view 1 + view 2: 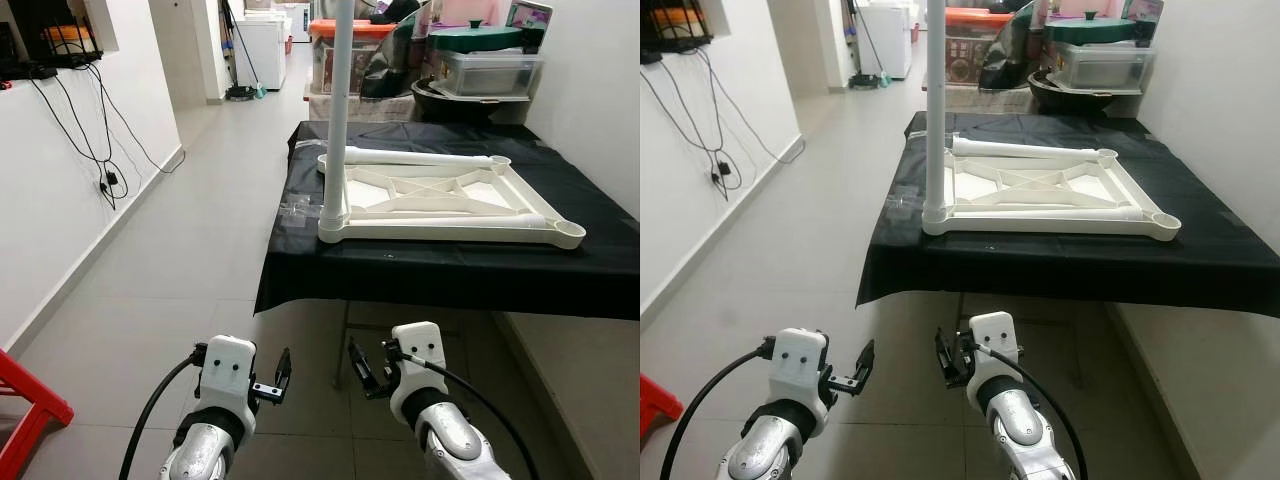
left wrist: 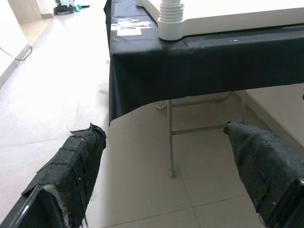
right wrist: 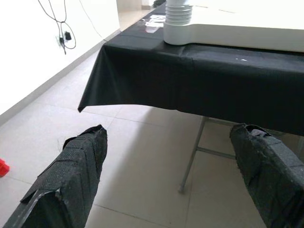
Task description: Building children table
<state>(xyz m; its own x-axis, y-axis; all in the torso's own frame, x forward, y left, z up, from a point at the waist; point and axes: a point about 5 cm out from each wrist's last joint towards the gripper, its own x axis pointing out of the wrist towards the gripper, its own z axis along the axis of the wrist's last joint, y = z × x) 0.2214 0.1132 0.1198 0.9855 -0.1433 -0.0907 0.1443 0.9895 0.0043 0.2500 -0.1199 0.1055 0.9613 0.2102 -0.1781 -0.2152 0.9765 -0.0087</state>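
A white children's table top (image 1: 440, 200) lies upside down on a black-covered table (image 1: 420, 265). One white leg (image 1: 338, 110) stands upright in its near-left corner socket. A second loose leg (image 1: 420, 156) lies along the top's far edge. Both grippers are held a little above table height, short of the table. My left gripper (image 1: 280, 377) is open, with padded fingers (image 2: 76, 166) spread wide and nothing between them. My right gripper (image 1: 358, 370) is likewise open, its fingers (image 3: 78, 166) apart and holding nothing.
Plastic storage boxes (image 1: 480, 65) and clutter stand behind the table. A white wall with hanging cables (image 1: 105, 150) runs along the left. A red object (image 1: 25, 405) sits at the lower left. Folding table legs (image 2: 170, 137) stand under the cloth. A tiled corridor stretches ahead on the left.
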